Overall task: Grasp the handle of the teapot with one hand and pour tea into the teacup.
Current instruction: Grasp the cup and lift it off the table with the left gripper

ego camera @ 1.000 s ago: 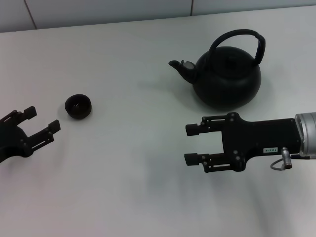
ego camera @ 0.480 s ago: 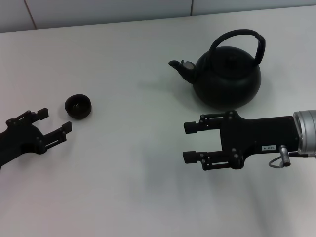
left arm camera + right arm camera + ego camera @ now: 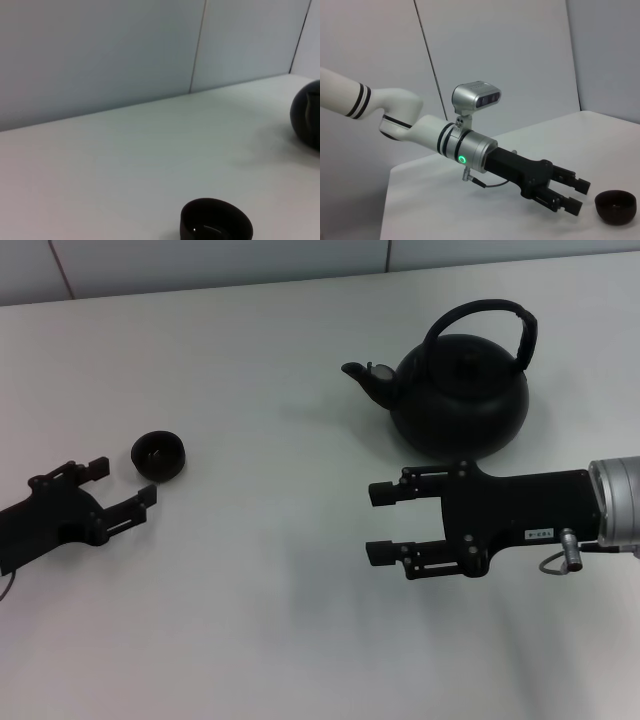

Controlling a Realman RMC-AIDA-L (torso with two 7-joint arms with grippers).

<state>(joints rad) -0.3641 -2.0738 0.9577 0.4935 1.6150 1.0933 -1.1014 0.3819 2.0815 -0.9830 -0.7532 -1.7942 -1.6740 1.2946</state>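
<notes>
While the left gripper (image 3: pixel 125 481) hovers with fingers apart at seven o'clock of the small round black teacup (image 3: pixel 158 456), a careless advance could knock it aside. Right gripper (image 3: pixel 382 523), fingers apart, sits at six o'clock of the matte-black round teapot (image 3: pixel 459 395), its arched handle (image 3: pixel 478 312) ungrasped, on a plain white bench (image 3: pixel 250 590) before pale wall panels.

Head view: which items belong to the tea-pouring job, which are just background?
Job items:
teapot
handle
teacup
left tool, open, near the teacup
right tool, open, in front of the teapot

Background:
white table
wall panels
</notes>
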